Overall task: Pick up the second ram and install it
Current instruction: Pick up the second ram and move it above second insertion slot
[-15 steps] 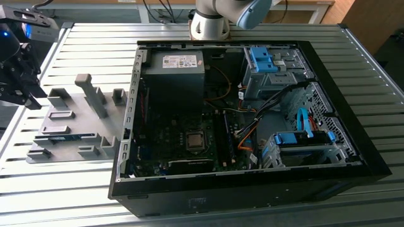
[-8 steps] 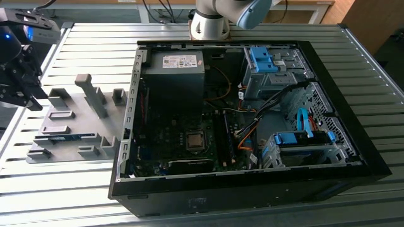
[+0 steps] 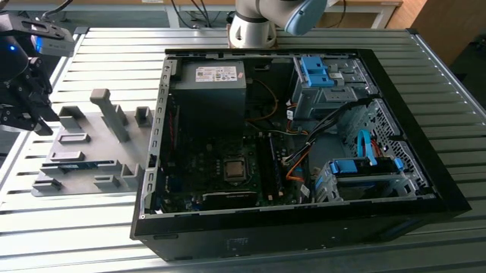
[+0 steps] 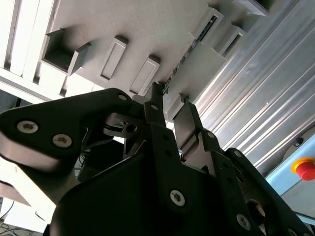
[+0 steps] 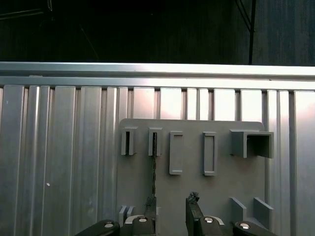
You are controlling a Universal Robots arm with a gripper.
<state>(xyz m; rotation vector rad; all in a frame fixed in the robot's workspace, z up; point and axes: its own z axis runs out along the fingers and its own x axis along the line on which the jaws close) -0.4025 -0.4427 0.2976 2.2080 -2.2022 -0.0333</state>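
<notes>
Your gripper (image 5: 172, 216) has its black metal fingers (image 5: 194, 214) spread, with nothing between them, over the matte grey holder (image 5: 221, 196) of rectangular slots and raised blocks. You can see the ram (image 5: 154, 167) standing on edge in one slot of that holder, a thin dark strip in the first wrist view. In the exterior view it is a narrow blue stick. The holder lies on a ribbed aluminium table (image 3: 304, 40), beside the open black case (image 3: 304, 239).
</notes>
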